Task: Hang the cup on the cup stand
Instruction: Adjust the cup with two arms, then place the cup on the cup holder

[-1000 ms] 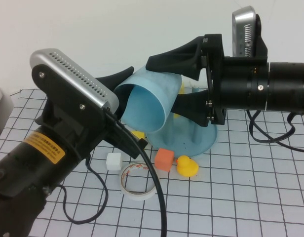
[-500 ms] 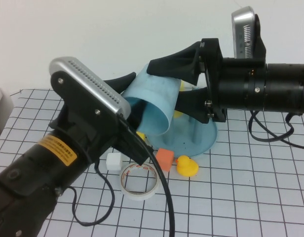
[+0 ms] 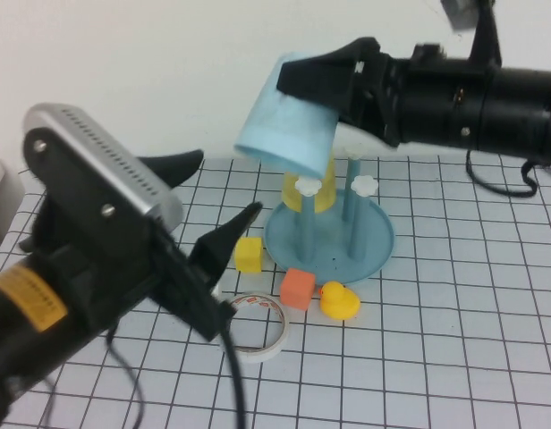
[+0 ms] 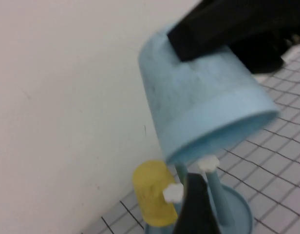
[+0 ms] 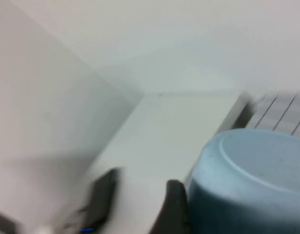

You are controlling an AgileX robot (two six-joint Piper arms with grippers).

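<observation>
left end effector [image 3: 224, 210]: raised, spread, empty | right end effector [image 3: 298, 80]: raised, clamped

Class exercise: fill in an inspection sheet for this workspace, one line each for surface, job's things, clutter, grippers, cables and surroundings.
Surface: white table with a black grid.
Job's things: light blue cup held mouth-down in the air above the cup stand; not yet on a peg.
Clutter: yellow cup on a rear peg; yellow block, orange block, rubber duck, tape roll.
Grippers: right gripper holding the cup; left gripper open, empty, left of the stand.
Cables: black cable under the left arm, another under the right.
Surroundings: plain white wall.
</observation>
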